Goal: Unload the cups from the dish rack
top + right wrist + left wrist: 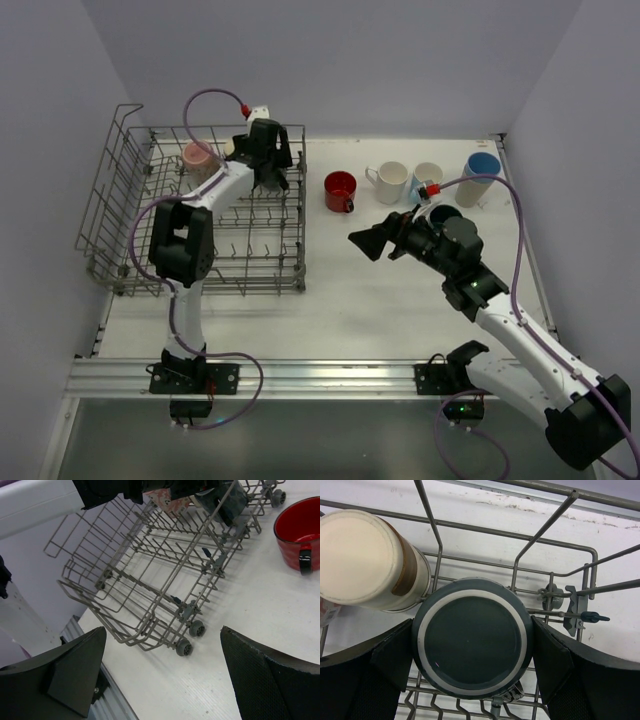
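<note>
The dish rack (112, 190) fills the left side of the table. At its far end a pink cup (199, 157) sits among the tines, and the left wrist view shows a cream cup (370, 555) lying tilted there, its wall just beside the next cup to the right.

That next one, the dark teal cup (472, 645), stands upside down in the rack's far right corner with its base turned up at the wrist camera. Its long axis therefore runs up at a slant into the left gripper (266, 158), which reaches in along the same tilt. The fingers (395, 655) stand wide, one on each side of the cup. Their pads lie against its wall with no gap showing, so they appear to hold it. The way out is likely a lift along that axis, upward, clear of the tines and the cream neighbour.

Further right, on the bare table, stands a red mug (340, 190). Near it the right gripper (372, 241) hovers high, facing the rack, its jaws spread fully and holding nothing. It is well apart from the teal cup, so the left arm is far nearer.

Behind it two cream mugs (392, 182) and a light blue tumbler (482, 175) stand already unloaded.
</note>
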{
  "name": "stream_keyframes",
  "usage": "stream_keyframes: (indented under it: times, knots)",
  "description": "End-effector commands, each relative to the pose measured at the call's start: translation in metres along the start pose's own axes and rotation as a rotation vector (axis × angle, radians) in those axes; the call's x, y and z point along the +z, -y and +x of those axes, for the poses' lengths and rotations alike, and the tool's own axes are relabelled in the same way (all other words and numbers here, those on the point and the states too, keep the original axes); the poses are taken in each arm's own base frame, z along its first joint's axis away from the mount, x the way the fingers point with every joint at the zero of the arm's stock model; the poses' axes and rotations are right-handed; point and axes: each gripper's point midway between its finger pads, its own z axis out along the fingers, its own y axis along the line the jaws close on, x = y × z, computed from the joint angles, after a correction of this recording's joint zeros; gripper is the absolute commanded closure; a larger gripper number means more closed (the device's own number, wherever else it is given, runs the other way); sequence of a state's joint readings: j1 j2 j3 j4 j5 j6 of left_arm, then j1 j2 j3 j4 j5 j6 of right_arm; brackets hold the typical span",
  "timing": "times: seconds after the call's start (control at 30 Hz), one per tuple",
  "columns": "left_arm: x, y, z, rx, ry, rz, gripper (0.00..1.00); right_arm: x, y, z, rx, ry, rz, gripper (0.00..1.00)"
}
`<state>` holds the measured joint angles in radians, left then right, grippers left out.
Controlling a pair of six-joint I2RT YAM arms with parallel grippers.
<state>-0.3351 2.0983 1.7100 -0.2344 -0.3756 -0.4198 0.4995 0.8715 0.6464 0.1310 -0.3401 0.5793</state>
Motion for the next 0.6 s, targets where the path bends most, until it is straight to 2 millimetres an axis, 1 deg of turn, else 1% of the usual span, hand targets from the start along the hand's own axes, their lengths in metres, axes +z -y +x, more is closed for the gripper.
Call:
stream_keyframes:
  times: [0.0,0.03,0.07,0.1,0.13,0.17,0.2,0.27,0.3,0.37,0.4,0.43,0.47,0.5,0.53,0.57]
  knots:
    - [-0.055,0.013,-0.073,-0.051,0.168,0.104,0.69,0.002,-0.036,-0.029,0.027,0.054,-0.118,0.02]
    - [-0.067,0.011,-0.080,-0.056,0.186,0.114,0.69,0.004,-0.040,-0.033,0.039,0.061,-0.140,0.02]
    - [-0.074,0.011,-0.085,-0.060,0.200,0.123,0.71,0.004,-0.046,-0.034,0.063,0.057,-0.164,0.02]
    - [-0.082,0.012,-0.092,-0.062,0.221,0.140,0.71,0.005,-0.052,-0.041,0.065,0.073,-0.187,0.02]
    - [-0.095,0.010,-0.098,-0.069,0.241,0.154,0.73,0.010,-0.052,-0.040,0.084,0.059,-0.189,0.02]
    - [-0.100,0.011,-0.103,-0.074,0.256,0.166,0.73,0.011,-0.055,-0.041,0.092,0.052,-0.203,0.02]
    - [-0.113,0.010,-0.109,-0.080,0.273,0.184,0.74,0.013,-0.061,-0.047,0.091,0.062,-0.221,0.02]
    - [-0.125,0.011,-0.116,-0.089,0.292,0.209,0.76,0.021,-0.060,-0.049,0.117,0.059,-0.223,0.02]
    - [-0.137,0.009,-0.122,-0.097,0.308,0.220,0.76,0.024,-0.064,-0.055,0.115,0.076,-0.236,0.02]
    - [-0.151,0.010,-0.129,-0.103,0.328,0.250,0.77,0.032,-0.061,-0.057,0.155,0.084,-0.235,0.02]
    - [-0.165,0.008,-0.135,-0.113,0.348,0.267,0.77,0.034,-0.065,-0.062,0.159,0.102,-0.254,0.02]
    - [-0.172,0.008,-0.137,-0.117,0.357,0.278,0.78,0.036,-0.067,-0.064,0.177,0.099,-0.263,0.02]
    - [-0.179,0.008,-0.139,-0.124,0.365,0.296,0.78,0.044,-0.063,-0.061,0.190,0.084,-0.260,0.02]
    - [-0.192,0.006,-0.142,-0.135,0.379,0.313,0.79,0.046,-0.069,-0.067,0.187,0.089,-0.283,0.02]
    - [-0.200,0.007,-0.144,-0.141,0.384,0.330,0.79,0.050,-0.070,-0.068,0.194,0.083,-0.288,0.02]
    - [-0.209,0.013,-0.144,-0.158,0.383,0.381,0.80,0.052,-0.072,-0.070,0.198,0.080,-0.292,0.02]
